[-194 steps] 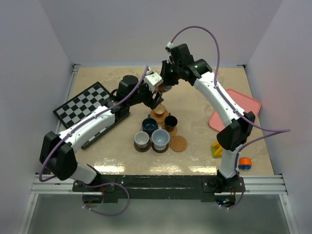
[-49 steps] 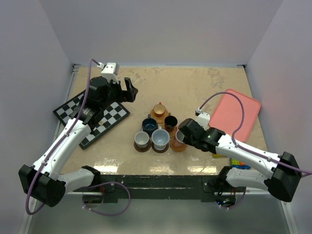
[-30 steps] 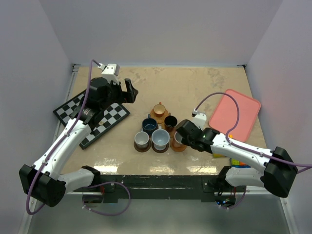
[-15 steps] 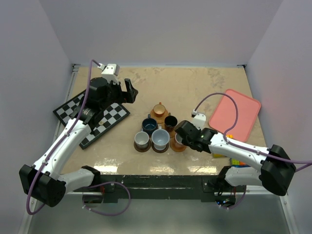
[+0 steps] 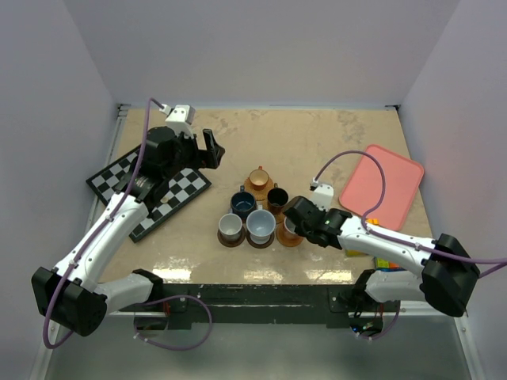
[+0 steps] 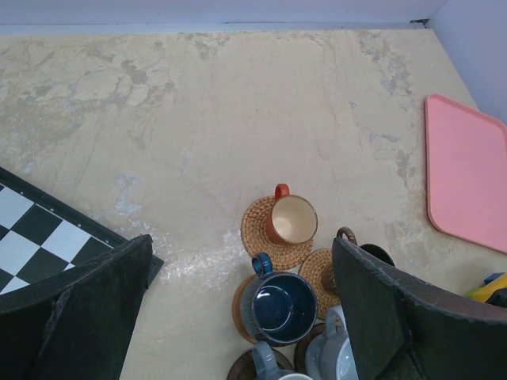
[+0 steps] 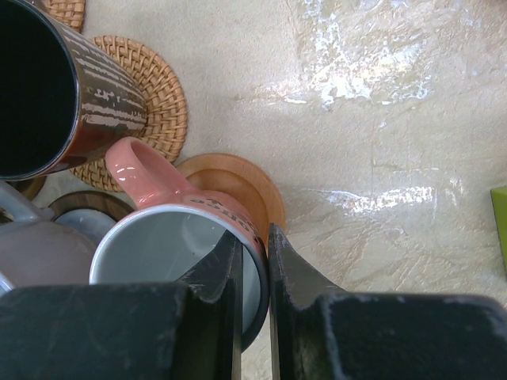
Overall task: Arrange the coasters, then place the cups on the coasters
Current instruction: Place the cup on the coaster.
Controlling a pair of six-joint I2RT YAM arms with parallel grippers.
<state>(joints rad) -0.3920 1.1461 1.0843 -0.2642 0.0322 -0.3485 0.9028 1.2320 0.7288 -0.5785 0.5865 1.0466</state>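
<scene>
From above, the left hand [image 5: 209,150] hangs wide open and empty over the black-and-white chequered board [image 5: 107,178]. The right hand [image 5: 291,224] is low at the cup group's near right corner.

In the left wrist view an orange-tan ceramic cup [image 6: 291,219] stands on a woven round coaster [image 6: 257,241].

In the right wrist view the right hand pinches the rim of a pink-handled grey-lined cup [image 7: 170,245] over a smooth orange-tan round coaster [image 7: 242,186].
</scene>
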